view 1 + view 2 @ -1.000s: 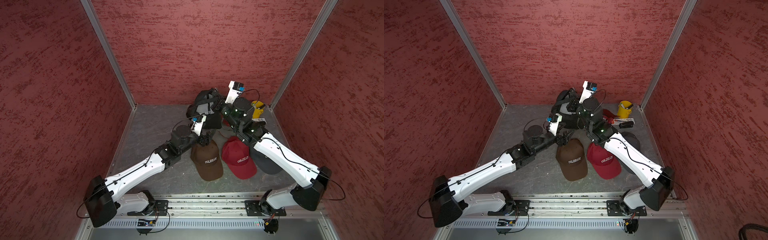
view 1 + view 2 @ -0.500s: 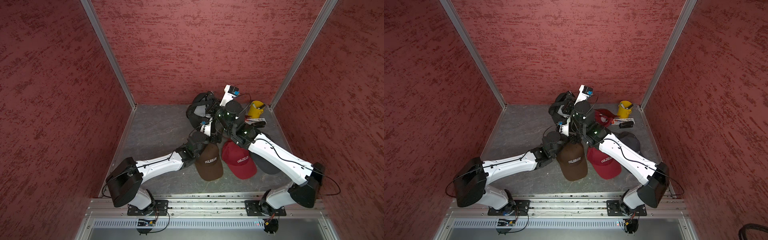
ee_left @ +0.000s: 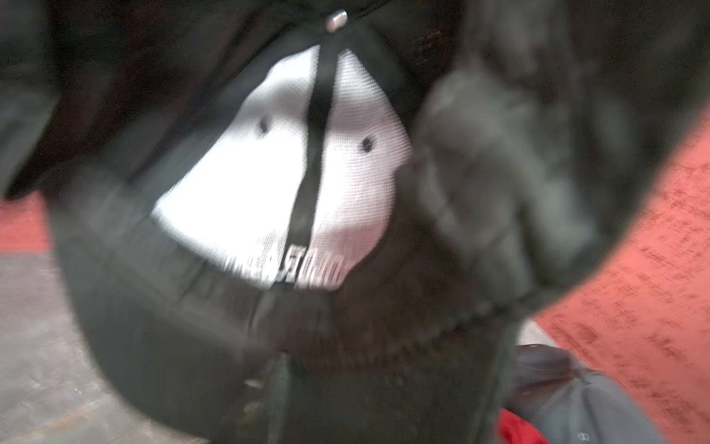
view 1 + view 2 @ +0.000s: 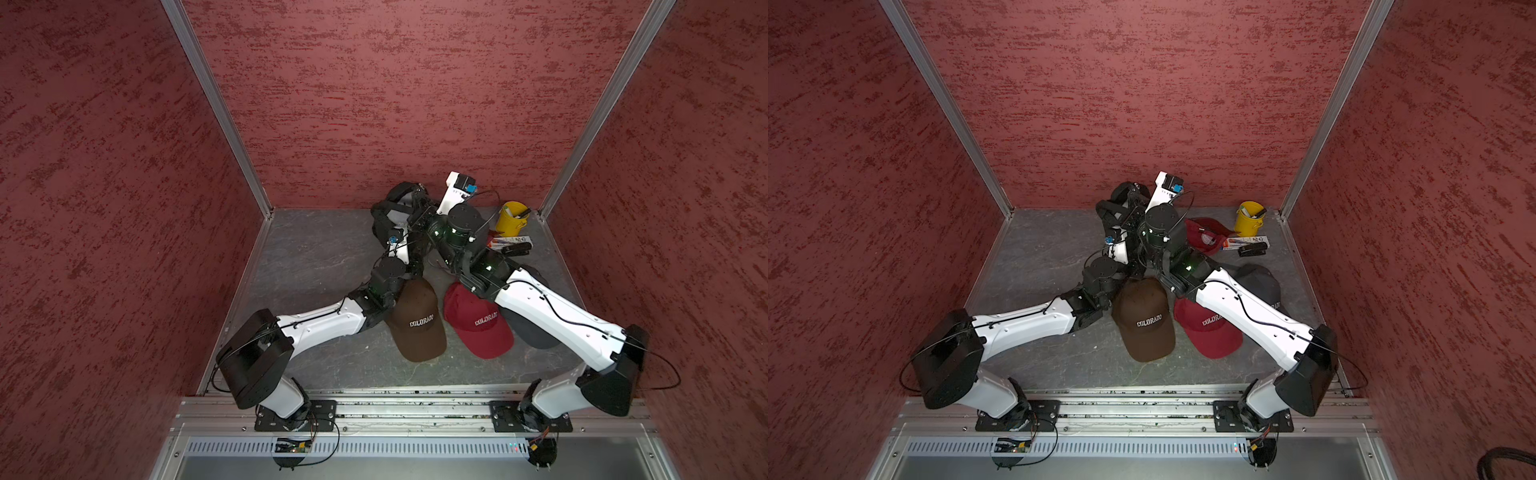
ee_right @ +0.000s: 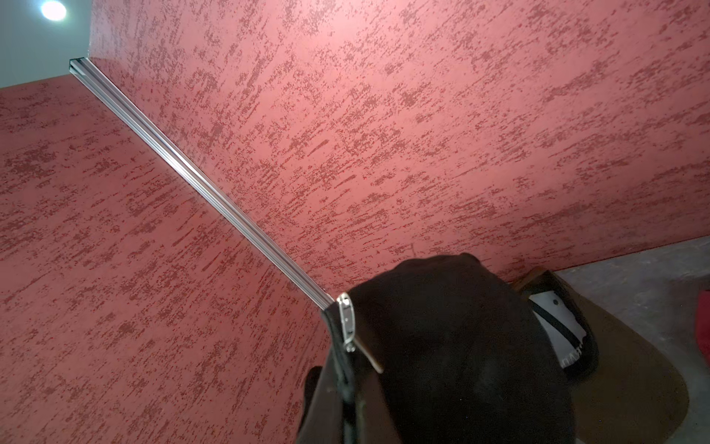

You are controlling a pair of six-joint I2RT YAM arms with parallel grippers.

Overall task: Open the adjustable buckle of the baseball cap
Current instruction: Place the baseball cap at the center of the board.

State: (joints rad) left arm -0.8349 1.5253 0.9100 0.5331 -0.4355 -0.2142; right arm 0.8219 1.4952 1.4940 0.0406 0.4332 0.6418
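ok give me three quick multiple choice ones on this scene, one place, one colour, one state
1. Where is the yellow cup? A back right corner B front left corner C on a cap
2. Colour of the cap beside the left forearm? A blue B brown C white
3. The right gripper is A open over the table B shut on the cup C shut on the black cap
Answers: 1 A, it stands in that corner; 2 B, the brown cap lies there; 3 C, it clamps that cap near the buckle.
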